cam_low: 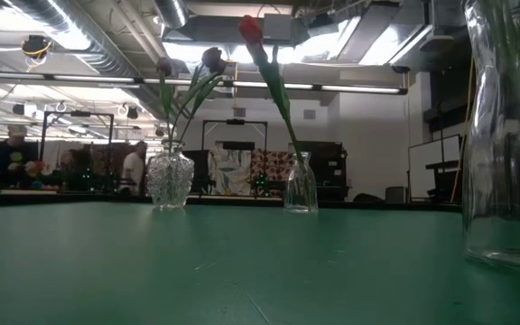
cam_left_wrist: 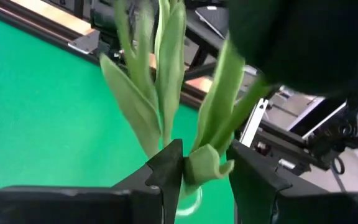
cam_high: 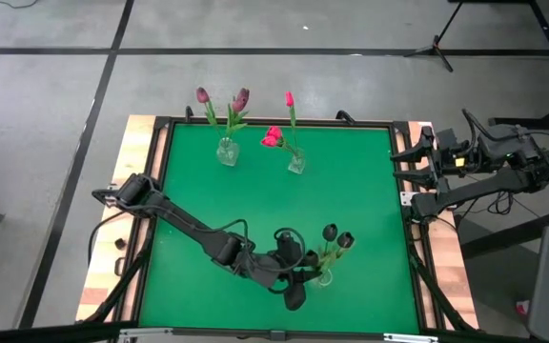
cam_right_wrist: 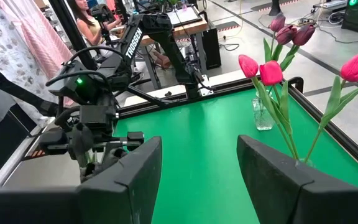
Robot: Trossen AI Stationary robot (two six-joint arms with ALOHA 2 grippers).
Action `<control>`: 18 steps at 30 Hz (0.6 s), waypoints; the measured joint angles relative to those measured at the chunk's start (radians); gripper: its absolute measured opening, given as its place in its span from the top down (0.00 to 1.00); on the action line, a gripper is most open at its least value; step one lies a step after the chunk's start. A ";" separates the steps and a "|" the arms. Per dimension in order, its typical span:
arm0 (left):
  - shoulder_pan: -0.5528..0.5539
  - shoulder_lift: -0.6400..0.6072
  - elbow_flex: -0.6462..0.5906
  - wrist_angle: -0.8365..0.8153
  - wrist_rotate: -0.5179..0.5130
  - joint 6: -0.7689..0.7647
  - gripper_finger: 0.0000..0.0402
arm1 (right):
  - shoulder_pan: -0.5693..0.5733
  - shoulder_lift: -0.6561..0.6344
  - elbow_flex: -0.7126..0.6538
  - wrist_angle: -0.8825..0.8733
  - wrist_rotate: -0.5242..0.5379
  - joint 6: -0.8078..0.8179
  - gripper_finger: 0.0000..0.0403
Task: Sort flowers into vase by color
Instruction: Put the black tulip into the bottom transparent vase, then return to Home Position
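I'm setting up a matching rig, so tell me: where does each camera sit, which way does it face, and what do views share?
High: overhead, looking down; both arms, green table.
Low: table height, level; purple-flower vase, pink-flower vase; no arm.
Left wrist: left gripper around dark-flower stems.
Right wrist: right gripper open, facing across table.
Shared: high and right wrist both show the pink flowers.

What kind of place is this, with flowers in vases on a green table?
Most likely a robotics lab or workshop. Two dark robot arms work at the green table, exposed ducts and strip lights run overhead, and a person sits among desks and equipment in the room behind.
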 joint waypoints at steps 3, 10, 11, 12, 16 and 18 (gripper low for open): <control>-0.010 0.000 0.000 -0.029 -0.001 -0.002 0.70 | 0.000 0.000 0.000 0.000 0.000 0.000 0.48; -0.027 -0.039 0.001 -0.169 -0.035 -0.026 0.70 | 0.000 0.000 0.000 0.000 -0.001 0.000 0.48; -0.027 -0.048 0.001 -0.195 -0.044 -0.026 0.70 | 0.000 0.000 0.000 0.000 -0.001 0.004 0.48; -0.028 -0.059 0.001 -0.226 -0.055 -0.027 0.70 | 0.000 0.000 0.000 0.000 -0.001 0.015 0.48; -0.043 -0.099 0.001 -0.326 -0.079 -0.048 0.70 | 0.000 0.000 0.000 -0.017 -0.002 0.024 0.48; -0.052 -0.119 0.001 -0.367 -0.088 -0.082 0.70 | 0.000 0.000 0.000 -0.018 -0.002 0.018 0.48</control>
